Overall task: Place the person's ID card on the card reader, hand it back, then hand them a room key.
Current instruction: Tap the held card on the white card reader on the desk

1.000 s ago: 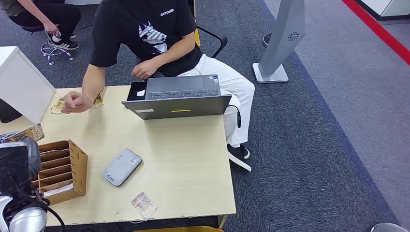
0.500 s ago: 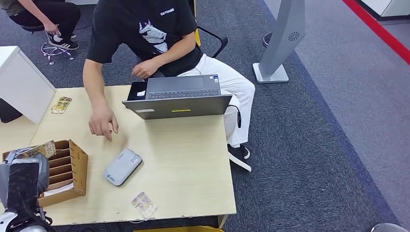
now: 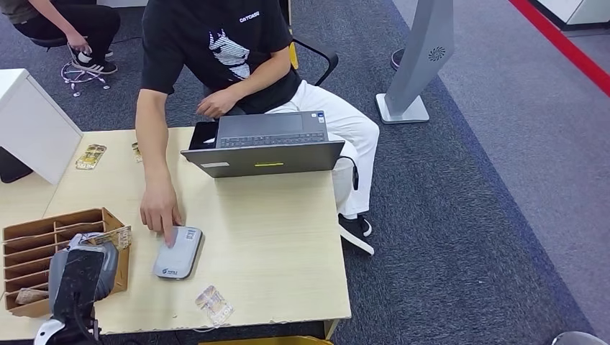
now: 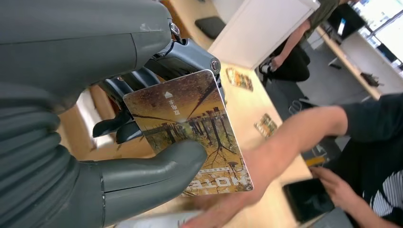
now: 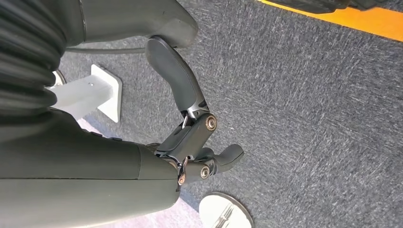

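A room key is pinched flat between thumb and fingers of the left hand, lower left of the head view — ready for handover. The person's hand touches the card reader. The right hand hangs empty, fingers loosely apart.

The right hand hangs over dark grey carpet, its fingers apart and holding nothing; an orange strip lies at 1 o'clock.
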Robot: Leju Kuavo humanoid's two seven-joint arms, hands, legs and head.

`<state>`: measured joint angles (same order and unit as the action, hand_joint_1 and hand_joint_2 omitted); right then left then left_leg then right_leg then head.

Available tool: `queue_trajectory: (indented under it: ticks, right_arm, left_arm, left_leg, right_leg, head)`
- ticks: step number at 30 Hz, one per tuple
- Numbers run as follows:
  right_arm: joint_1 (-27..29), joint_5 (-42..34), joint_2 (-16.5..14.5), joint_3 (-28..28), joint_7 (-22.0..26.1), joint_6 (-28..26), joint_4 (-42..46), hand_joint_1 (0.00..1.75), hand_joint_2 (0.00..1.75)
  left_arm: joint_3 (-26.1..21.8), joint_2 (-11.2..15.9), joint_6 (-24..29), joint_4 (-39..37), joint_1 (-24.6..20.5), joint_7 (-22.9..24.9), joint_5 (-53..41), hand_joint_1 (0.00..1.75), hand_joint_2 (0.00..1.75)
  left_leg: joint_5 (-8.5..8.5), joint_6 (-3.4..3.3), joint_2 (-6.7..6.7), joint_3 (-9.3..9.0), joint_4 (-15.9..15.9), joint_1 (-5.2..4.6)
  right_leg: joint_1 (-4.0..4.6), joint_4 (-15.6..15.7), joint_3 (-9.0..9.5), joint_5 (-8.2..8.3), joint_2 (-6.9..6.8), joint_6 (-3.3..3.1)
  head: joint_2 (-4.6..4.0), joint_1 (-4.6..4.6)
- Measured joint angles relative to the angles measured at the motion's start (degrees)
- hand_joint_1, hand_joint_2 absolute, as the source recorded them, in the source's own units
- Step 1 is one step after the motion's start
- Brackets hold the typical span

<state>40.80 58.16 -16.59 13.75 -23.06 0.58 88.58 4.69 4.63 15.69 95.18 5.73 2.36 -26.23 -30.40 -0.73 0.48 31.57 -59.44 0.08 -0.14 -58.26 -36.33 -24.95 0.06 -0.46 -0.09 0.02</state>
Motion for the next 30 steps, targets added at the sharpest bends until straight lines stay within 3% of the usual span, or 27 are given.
queue_trajectory:
  ticks: [19, 30]
  right_arm:
    - [-1.33, -0.15, 0.0, 0.07, 0.9, -1.77, -1.99, 0.0, 1.75]
    - [-2.39, 1.91, 0.0, 0.64, 3.04, -0.76, -3.16, 0.0, 1.75]
  left_arm:
    - [2.33, -0.33, 0.89, -3.29, 4.13, 1.24, 4.27, 1.75, 1.75]
    - [2.31, 0.23, 1.51, -8.33, 1.6, 1.02, 3.77, 1.75, 1.75]
  left_leg:
    - [0.0, 0.0, 0.0, 0.01, 0.0, 0.01]
    - [0.02, 0.0, -0.01, 0.0, 0.0, 0.0]
  right_leg:
    - [0.0, 0.0, 0.01, 0.0, -0.01, 0.0]
    - [0.0, -0.01, 0.02, 0.02, -0.03, -0.01]
  head:
    - [0.0, 0.0]
    - [0.0, 0.0]
